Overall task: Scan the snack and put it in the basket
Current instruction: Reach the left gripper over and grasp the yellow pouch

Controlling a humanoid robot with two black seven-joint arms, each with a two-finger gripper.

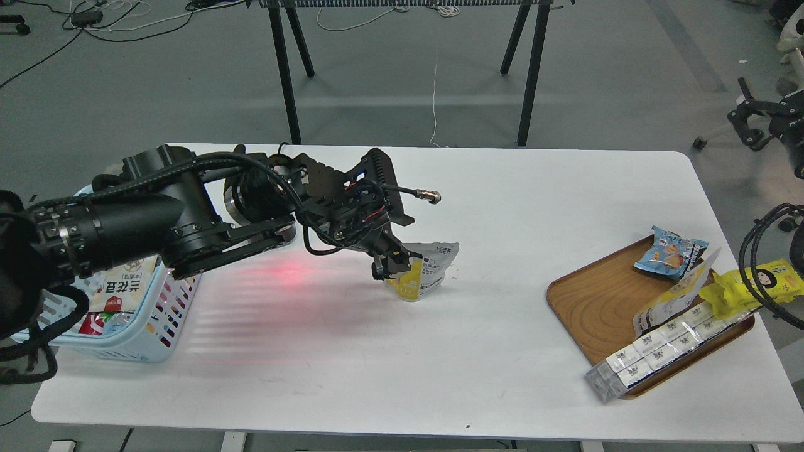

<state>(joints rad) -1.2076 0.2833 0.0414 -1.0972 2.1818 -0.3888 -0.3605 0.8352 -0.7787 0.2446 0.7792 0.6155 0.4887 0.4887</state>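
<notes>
Left gripper point(391, 263) is half open around one snack point(422, 273) on the table point(502, 201); one basket point(135, 326) sits left.

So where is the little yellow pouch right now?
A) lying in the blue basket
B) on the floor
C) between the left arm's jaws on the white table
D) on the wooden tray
C: the left gripper is half open around the pouch, which still stands on the table, well apart from the basket on the left and the tray on the right.
</notes>
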